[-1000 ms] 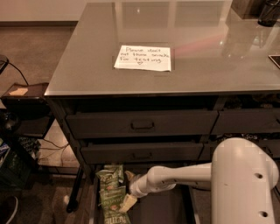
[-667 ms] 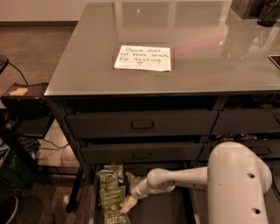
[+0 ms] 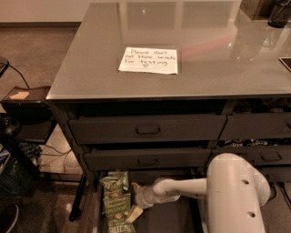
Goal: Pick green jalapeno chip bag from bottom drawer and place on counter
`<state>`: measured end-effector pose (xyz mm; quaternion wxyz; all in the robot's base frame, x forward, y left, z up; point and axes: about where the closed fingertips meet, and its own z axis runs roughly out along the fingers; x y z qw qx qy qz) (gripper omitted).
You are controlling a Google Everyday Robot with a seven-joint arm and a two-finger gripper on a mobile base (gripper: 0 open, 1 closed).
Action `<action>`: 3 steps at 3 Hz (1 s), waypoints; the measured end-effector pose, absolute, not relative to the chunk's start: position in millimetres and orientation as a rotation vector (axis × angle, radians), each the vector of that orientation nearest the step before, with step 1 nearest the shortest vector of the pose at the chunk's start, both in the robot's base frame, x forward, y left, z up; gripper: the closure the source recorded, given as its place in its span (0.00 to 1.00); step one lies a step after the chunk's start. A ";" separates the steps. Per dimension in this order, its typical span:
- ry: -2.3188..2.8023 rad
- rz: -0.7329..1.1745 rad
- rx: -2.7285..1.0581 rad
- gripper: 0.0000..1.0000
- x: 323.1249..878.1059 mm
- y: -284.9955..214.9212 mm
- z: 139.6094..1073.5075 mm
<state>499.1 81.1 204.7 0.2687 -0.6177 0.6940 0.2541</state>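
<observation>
One arm with one gripper [image 3: 134, 200] is working at this desk, and it is reaching from the right side toward the left, low below the front edge. One bottom drawer [image 3: 166, 220] is standing pulled out under the front edge, near the left corner, and the gripper is hanging inside it, over its left half. Two pale fingertips [image 3: 133, 214] are showing, one nearer the desk and one farther out. They are standing apart, so the jaws are looking spread, with nothing pinched between them.

One green jalapeno chip bag [image 3: 117, 210] is lying flat in the drawer along its left wall, just beside the gripper on its left. Its white block lettering is pointing away from the desk. I cannot tell if the fingertips are touching its right edge. Two paler green bags [image 3: 113, 182], as far as I can count, are lying behind it, closer to the desk front.

One counter [image 3: 91, 68] is lying broad and glossy on top. One white note [image 3: 148, 60] with handwriting is resting on it, left of the middle and nearer to the front edge. One dark object [image 3: 279, 13] is standing at the far right corner.

Four drawer fronts [image 3: 148, 129] are showing under the front edge, two stacked on the left and two on the right. Three recessed handles are showing plainly.
</observation>
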 end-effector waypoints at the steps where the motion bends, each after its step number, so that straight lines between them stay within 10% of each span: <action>1: 1.895 0.734 -1.652 0.00 497.4 87.9 184.5; 3: 1.911 0.831 -1.630 0.04 494.7 104.3 156.9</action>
